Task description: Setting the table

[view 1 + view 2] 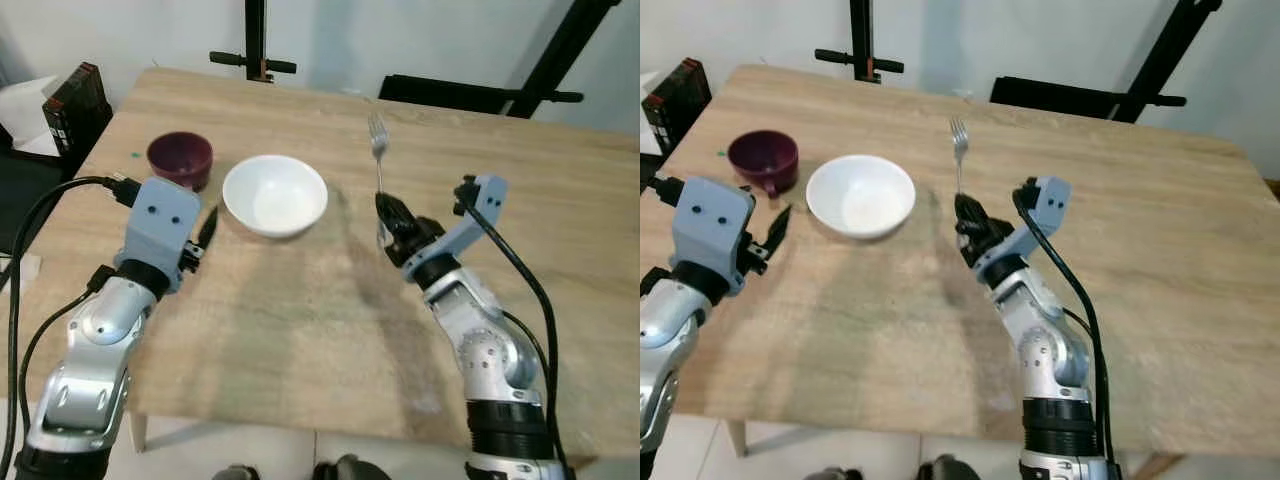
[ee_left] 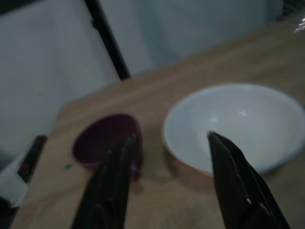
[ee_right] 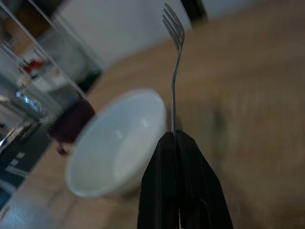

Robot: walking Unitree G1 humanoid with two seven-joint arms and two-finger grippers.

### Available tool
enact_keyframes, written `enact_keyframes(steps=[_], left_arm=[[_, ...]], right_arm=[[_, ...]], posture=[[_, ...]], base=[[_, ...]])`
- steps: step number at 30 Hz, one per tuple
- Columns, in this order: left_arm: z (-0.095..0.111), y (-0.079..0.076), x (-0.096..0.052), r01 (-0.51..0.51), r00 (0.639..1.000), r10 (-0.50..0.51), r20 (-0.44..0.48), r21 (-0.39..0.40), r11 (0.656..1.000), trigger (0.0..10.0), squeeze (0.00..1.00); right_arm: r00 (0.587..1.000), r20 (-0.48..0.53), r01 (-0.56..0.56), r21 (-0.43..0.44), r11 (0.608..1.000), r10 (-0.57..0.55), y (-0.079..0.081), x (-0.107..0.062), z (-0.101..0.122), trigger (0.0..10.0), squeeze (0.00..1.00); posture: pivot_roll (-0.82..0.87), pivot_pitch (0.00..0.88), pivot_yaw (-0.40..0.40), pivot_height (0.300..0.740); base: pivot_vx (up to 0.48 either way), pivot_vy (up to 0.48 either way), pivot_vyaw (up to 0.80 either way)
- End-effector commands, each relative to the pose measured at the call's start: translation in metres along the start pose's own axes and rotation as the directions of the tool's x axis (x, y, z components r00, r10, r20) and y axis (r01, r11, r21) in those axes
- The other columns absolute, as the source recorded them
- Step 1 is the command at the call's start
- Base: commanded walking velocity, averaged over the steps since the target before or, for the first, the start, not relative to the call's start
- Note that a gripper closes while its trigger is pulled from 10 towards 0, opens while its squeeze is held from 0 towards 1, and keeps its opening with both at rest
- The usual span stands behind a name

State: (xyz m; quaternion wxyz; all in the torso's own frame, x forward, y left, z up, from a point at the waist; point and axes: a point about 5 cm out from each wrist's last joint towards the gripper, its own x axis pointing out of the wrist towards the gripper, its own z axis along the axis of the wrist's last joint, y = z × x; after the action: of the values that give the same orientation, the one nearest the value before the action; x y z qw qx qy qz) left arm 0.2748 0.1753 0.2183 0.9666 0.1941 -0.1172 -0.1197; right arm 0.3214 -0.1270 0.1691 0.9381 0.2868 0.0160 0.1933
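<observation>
Right claw (image 1: 392, 215): clamped on fork (image 1: 377, 140), tines at 12 o'clock. Left claw (image 1: 207, 228): fingers parted, holding nothing. White bowl (image 1: 275, 195), maroon cup (image 1: 180, 158) on wooden surface (image 1: 300, 320).

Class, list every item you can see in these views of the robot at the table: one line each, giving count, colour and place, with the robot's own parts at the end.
Table: one, light wood, under the bowl and cup.
Bowl: one, white, on the table towards the robot's left of centre.
Cup: one, dark maroon, on the table just left of the bowl.
Fork: one, silver, held tines-up above the table to the right of the bowl.
Black stands: dark metal frames behind the table's far edge.
Dark box: one, beside the table's far left corner.
Left gripper: one, black fingers open, low over the table near the cup and bowl.
Right gripper: one, black fingers shut on the fork's handle.
</observation>
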Motion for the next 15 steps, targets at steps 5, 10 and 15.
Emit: enact_keyframes(steps=[5,10,15], left_arm=[[0.014,-0.001,-0.003,0.1,0.994,-0.097,0.045,-0.074,0.992,10.0,0.0],[0.024,0.003,-0.003,0.14,0.988,-0.133,0.077,-0.096,0.985,10.0,0.0],[0.026,0.007,-0.005,0.152,0.986,-0.145,0.077,-0.088,0.984,10.0,0.0]], right_arm=[[0.999,-0.02,0.035,0.08,0.996,-0.034,-0.005,0.0,-0.008,10.0,0.0],[0.996,-0.042,0.089,0.179,0.98,-0.083,-0.008,0.01,-0.014,10.0,0.0],[0.99,-0.12,0.106,0.335,0.936,-0.069,-0.004,0.019,-0.028,10.0,0.0]], posture=[[0.0,0.046,-0.02,0.74],[0.0,0.049,-0.02,0.74],[0.01,0.058,-0.022,0.74]], base=[[0.0,0.0,0.0],[0.0,0.0,0.0],[0.0,0.0,0.0]])
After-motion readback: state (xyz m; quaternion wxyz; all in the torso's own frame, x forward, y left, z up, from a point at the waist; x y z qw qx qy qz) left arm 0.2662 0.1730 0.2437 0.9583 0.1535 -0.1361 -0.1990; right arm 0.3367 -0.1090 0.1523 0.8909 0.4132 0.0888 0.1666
